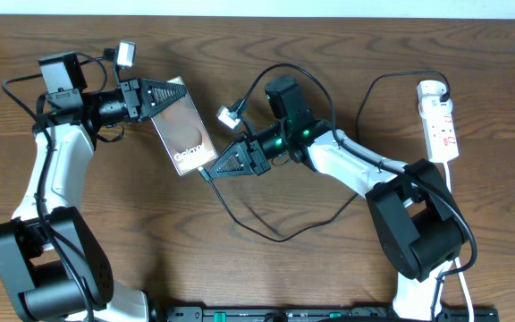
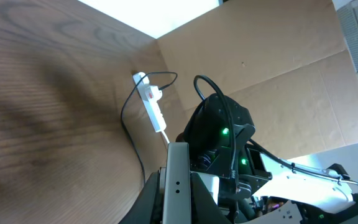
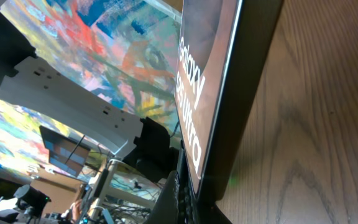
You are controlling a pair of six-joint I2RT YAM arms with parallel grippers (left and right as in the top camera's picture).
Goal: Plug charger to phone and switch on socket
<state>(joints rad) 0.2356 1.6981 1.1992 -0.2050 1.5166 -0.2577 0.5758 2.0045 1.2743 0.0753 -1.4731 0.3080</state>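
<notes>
The phone (image 1: 184, 130), bronze with white "Galaxy" lettering, is held tilted above the table's centre-left. My left gripper (image 1: 175, 94) is shut on its far end; in the left wrist view the phone's pale edge (image 2: 178, 168) sits between the fingers (image 2: 178, 202). My right gripper (image 1: 211, 167) is at the phone's near end, shut on the connector tip of the black charger cable (image 1: 275, 235). The tip itself is hidden. The right wrist view shows the phone (image 3: 197, 74) touching the fingers (image 3: 191, 202). The cable loops to the white adapter (image 1: 430, 88) on the socket strip (image 1: 441, 125).
The socket strip (image 2: 152, 104) lies at the far right by the table edge, its white cord running down the right side (image 1: 454, 192). A cardboard wall (image 2: 278, 62) stands at the table's right side. A black rail (image 1: 284, 314) runs along the front edge.
</notes>
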